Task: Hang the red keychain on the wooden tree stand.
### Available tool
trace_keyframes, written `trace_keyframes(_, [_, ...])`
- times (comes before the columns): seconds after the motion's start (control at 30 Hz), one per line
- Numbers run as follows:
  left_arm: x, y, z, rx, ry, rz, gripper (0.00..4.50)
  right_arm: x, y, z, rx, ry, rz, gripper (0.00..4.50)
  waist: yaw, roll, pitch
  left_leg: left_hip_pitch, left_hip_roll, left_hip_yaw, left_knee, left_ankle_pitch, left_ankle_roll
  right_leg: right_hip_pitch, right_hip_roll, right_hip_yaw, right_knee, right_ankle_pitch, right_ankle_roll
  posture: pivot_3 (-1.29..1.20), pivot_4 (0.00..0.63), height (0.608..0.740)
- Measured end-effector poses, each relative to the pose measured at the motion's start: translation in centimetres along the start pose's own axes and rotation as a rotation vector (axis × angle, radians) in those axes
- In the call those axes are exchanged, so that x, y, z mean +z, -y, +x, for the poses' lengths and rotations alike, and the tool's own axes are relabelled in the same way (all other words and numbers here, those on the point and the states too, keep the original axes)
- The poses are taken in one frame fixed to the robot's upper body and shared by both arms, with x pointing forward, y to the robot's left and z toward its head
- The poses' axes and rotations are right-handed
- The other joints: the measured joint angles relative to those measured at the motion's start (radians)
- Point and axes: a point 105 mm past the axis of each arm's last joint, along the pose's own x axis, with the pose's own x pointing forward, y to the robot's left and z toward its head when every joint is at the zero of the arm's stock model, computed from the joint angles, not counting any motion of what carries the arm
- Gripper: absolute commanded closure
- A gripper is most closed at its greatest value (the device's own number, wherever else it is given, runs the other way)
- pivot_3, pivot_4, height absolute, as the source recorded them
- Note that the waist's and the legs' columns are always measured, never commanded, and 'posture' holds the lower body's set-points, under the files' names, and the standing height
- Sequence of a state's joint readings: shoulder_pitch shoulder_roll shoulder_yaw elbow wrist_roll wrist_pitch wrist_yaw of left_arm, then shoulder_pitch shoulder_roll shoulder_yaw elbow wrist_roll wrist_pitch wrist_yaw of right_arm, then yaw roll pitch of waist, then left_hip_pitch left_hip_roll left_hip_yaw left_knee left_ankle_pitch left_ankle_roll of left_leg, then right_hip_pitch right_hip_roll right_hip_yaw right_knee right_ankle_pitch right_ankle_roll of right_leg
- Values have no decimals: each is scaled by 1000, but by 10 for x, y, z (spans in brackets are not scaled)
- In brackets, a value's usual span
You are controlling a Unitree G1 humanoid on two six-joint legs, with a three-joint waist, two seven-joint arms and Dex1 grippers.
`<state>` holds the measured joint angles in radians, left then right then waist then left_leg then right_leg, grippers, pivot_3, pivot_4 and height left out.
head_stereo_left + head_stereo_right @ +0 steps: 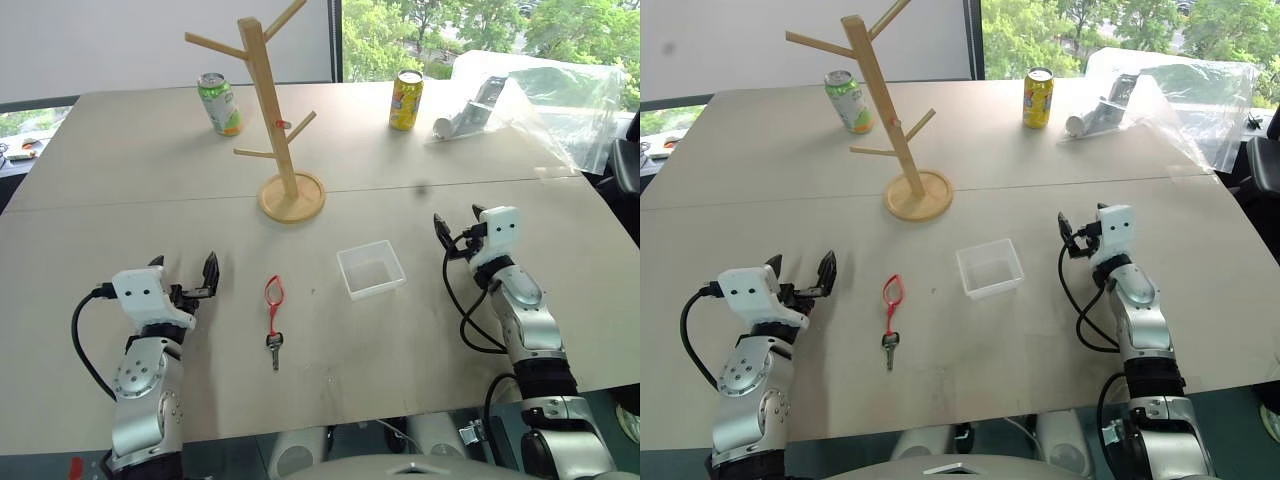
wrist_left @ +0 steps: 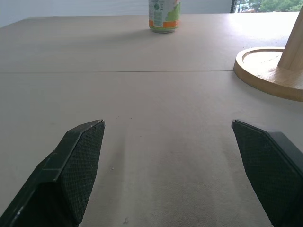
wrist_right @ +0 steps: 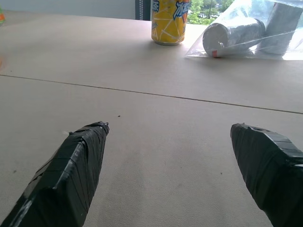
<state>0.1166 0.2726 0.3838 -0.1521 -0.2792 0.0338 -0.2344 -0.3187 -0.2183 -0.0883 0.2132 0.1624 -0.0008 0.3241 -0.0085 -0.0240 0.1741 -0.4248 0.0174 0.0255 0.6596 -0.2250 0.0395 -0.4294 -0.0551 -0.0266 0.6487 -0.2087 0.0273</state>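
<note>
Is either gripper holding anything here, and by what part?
Nothing held. Left gripper and right gripper are open; the red keychain lies on the table.

The red keychain (image 1: 274,316) lies flat on the table, well short of the upright wooden tree stand (image 1: 273,110).

No legible text on anything.

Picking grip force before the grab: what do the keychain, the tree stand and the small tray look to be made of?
The red keychain: thin glossy red loop, likely plastic or coated wire, with a dark metal-looking key.
The wooden tree stand: pale, smooth, unpainted wood with faint grain.
The small tray: translucent whitish, thin-walled, probably plastic.
</note>
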Motion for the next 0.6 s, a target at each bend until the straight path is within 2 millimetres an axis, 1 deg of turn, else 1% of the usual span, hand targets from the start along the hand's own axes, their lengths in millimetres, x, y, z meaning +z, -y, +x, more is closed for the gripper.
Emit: trace_keyframes(0.6, [10,11,3,-94,62,-58,0,1,3,-1,-7,1,1,84,0,0,0,0,0,0,0,0,0,0,0,0,0,0,0,0,150,740])
